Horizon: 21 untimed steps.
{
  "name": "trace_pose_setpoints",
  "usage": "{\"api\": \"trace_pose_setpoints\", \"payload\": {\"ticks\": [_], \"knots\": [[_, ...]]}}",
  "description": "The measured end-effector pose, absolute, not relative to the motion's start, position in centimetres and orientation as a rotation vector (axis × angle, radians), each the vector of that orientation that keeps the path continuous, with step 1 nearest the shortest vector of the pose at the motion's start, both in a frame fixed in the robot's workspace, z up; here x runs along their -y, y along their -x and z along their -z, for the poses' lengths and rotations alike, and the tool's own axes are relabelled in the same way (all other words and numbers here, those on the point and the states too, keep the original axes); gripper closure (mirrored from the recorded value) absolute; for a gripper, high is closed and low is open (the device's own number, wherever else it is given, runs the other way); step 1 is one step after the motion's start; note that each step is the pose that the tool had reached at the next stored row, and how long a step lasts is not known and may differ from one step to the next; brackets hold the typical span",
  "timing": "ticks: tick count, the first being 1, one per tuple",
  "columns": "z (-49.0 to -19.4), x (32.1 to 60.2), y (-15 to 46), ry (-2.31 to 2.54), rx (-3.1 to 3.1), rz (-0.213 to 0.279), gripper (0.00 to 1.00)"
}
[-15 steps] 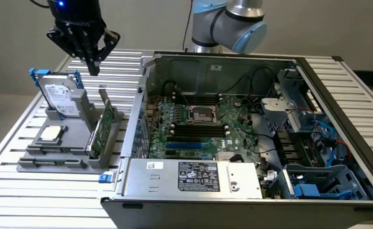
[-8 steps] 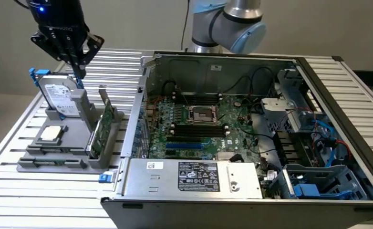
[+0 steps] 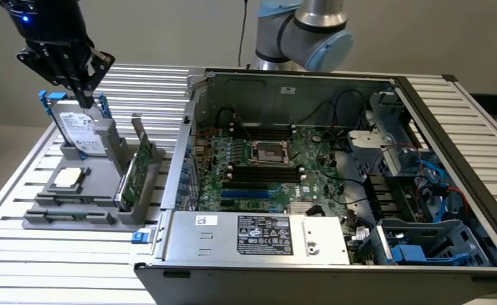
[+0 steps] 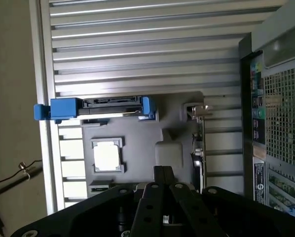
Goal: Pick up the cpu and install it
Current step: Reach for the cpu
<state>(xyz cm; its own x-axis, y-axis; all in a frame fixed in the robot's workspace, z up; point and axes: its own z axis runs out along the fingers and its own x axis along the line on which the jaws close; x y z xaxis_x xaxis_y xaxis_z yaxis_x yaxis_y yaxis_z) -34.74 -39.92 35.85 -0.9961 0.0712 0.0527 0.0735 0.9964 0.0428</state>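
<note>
Gripper [image 3: 85,98], fingers pressed together and empty, hangs over the hard drive's [image 3: 83,133] top edge. The cpu [image 3: 68,178] lies uncovered at six o'clock.

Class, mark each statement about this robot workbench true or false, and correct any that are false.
1. The gripper holds the cpu. False: it is shut on nothing, near the top of the hard drive. The cpu lies flat on the grey holder.
2. The hard drive stands upright in the holder. True.
3. The computer case is closed. False: it is open, with the motherboard exposed.
4. In the exterior view, the green circuit card stands on edge between the cpu and the case. True.
</note>
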Motion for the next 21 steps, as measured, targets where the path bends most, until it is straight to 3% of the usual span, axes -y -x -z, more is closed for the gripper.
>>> {"api": "trace_pose_setpoints", "payload": {"ticks": [21], "knots": [[-33.4,39.9,39.3,0.039,3.088,0.066,0.89]]}}
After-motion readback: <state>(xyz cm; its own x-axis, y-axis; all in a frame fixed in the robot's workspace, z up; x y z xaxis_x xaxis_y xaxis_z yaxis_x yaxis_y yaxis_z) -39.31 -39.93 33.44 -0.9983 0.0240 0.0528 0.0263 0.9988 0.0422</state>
